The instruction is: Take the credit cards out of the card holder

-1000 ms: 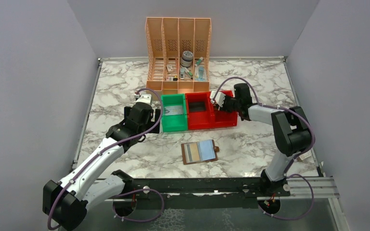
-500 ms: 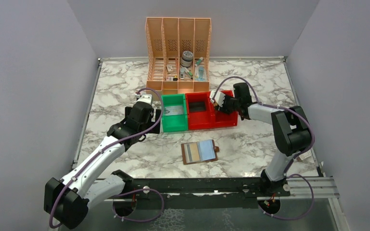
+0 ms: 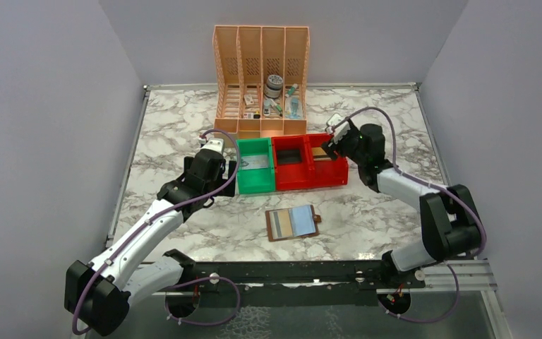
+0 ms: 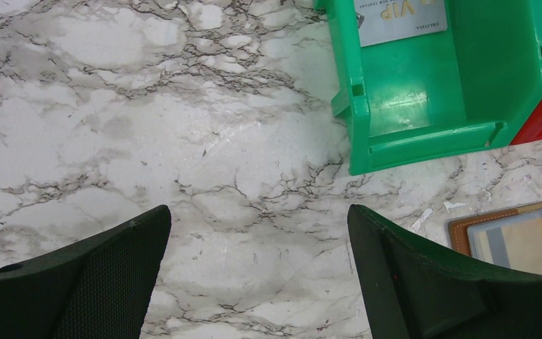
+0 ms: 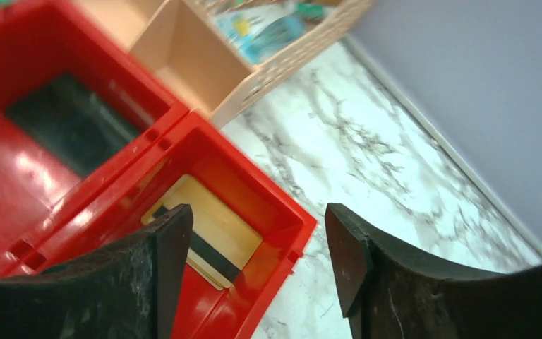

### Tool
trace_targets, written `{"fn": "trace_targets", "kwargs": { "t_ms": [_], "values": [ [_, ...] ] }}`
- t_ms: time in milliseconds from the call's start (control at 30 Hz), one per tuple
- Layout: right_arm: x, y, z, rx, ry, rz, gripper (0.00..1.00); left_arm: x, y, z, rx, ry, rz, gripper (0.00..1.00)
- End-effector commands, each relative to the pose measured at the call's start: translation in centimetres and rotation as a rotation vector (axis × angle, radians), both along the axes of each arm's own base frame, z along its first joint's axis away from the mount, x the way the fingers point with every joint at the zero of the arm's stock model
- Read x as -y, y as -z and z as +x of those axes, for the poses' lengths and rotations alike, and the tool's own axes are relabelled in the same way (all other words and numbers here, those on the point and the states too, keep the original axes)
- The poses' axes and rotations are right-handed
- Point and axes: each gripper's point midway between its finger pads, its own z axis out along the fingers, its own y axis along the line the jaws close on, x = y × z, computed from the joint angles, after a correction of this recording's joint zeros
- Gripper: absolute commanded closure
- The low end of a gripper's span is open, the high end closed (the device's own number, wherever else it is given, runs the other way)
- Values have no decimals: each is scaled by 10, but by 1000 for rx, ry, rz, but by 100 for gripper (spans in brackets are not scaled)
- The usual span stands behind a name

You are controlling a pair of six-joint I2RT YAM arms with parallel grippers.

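The brown card holder [image 3: 293, 223] lies open on the marble near the front, with tan and pale blue credit cards [image 3: 300, 220] in its slots; its corner [image 4: 515, 244] shows in the left wrist view. A grey card [image 4: 400, 14] lies in the green bin [image 3: 255, 176]. A tan card with a dark stripe [image 5: 215, 226] lies flat in the right red bin [image 3: 329, 174]. My right gripper [image 5: 257, 208] hangs open above that bin's far right corner, holding nothing. My left gripper [image 4: 257, 210] is wide open over bare marble left of the green bin.
A middle red bin [image 3: 291, 172] holds a dark flat thing [image 5: 70, 123]. The peach file organiser [image 3: 261, 78] with small items stands behind the bins. Grey walls close in the table on three sides.
My right gripper has opened and risen almost straight up from the right red bin, where the tan card now lies free. The left arm has not moved.
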Motion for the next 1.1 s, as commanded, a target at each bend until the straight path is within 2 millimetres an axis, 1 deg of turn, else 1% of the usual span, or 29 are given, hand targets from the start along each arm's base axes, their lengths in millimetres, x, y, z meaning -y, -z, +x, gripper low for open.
{"fn": "trace_targets", "kwargs": {
  "t_ms": [0, 33, 67, 100, 133, 167, 233, 267, 300, 333, 433, 533, 567, 667, 700, 767, 800, 867, 900, 1000, 1067],
  "values": [
    [24, -70, 6, 100, 315, 423, 23, 3, -7, 4, 23, 16, -19, 1],
    [27, -73, 5, 60, 362, 488, 14, 3, -7, 4, 23, 15, -19, 1],
    [30, -69, 3, -33, 438, 554, 6, 3, -8, 4, 25, 14, -19, 1],
    [33, -64, 2, -127, 524, 619, 4, 3, -8, 4, 24, 14, -18, 1],
    [31, -61, 2, -190, 551, 638, 4, 3, -8, 4, 25, 14, -18, 1],
    [26, -57, 0, -250, 547, 620, 3, 3, -8, 4, 26, 17, -20, 1],
    [5, -49, -11, -372, 459, 622, 3, 3, -8, 3, 27, 18, -22, 1],
    [-14, -48, -24, -446, 352, 637, 3, 3, -8, 3, 28, 18, -22, 1],
    [-28, -47, -36, -503, 268, 656, 3, 3, -9, 4, 30, 18, -23, 1],
    [-37, -46, -47, -544, 205, 672, 4, 3, -9, 3, 32, 17, -23, 1],
    [-55, -35, -73, -695, 127, 733, 12, 2, -11, 3, 38, 13, -22, 1],
    [-70, -27, -97, -813, 77, 770, 23, 1, -15, 3, 54, 9, -27, 1],
    [-75, -22, -103, -828, 81, 758, 25, 0, -16, 3, 60, 6, -27, 1],
    [-87, -10, -121, -819, 128, 663, 27, -2, -19, 2, 73, 0, -33, 1],
    [-84, -6, -122, -797, 154, 630, 27, -2, -20, 2, 76, 0, -34, 1],
    [-70, -2, -120, -753, 243, 572, 31, -2, -21, 1, 81, 1, -34, 1],
    [-65, -2, -121, -727, 258, 545, 31, -2, -22, 1, 84, 3, -37, 1],
    [-58, -5, -128, -705, 284, 523, 32, -2, -23, 1, 89, 6, -43, 1],
    [-57, -5, -136, -711, 282, 519, 33, -1, -24, 0, 90, 6, -46, 1],
    [-67, -4, -160, -725, 245, 515, 34, -2, -24, 0, 91, 7, -44, 1],
    [-73, 2, -175, -753, 235, 507, 36, -1, -24, 1, 89, 7, -44, 1]
  ]
}}
